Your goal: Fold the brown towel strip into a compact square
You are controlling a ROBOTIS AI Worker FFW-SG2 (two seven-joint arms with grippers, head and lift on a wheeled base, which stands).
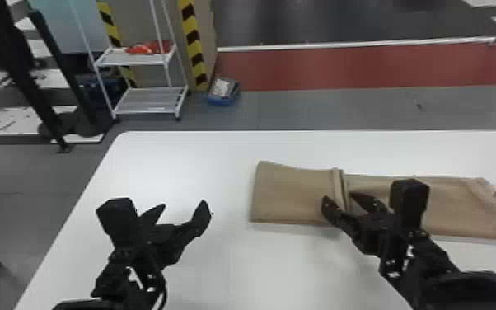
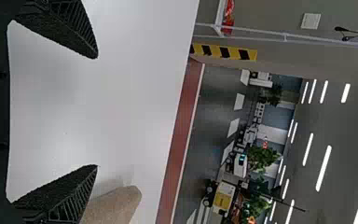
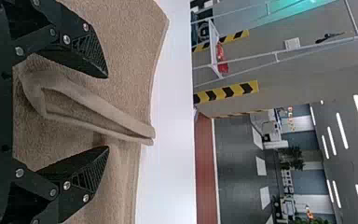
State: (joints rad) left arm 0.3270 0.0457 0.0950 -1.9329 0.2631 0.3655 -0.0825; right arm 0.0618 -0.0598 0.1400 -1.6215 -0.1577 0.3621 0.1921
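Lining up the pinch

Hovering open with left gripper [image 1: 184,203] over white table [image 1: 226,268]. Straddling raised fold [image 1: 339,185] with right gripper [image 1: 338,198], also open; brown towel strip [image 1: 292,193] lying on table. Probably needing to be closing low, catching whole fold, then carrying level, laying down squarely.

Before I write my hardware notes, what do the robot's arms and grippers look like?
The left arm and right arm are black and angular, the left with a black cable. The left gripper and right gripper have tapered black fingers with ribbed sides.
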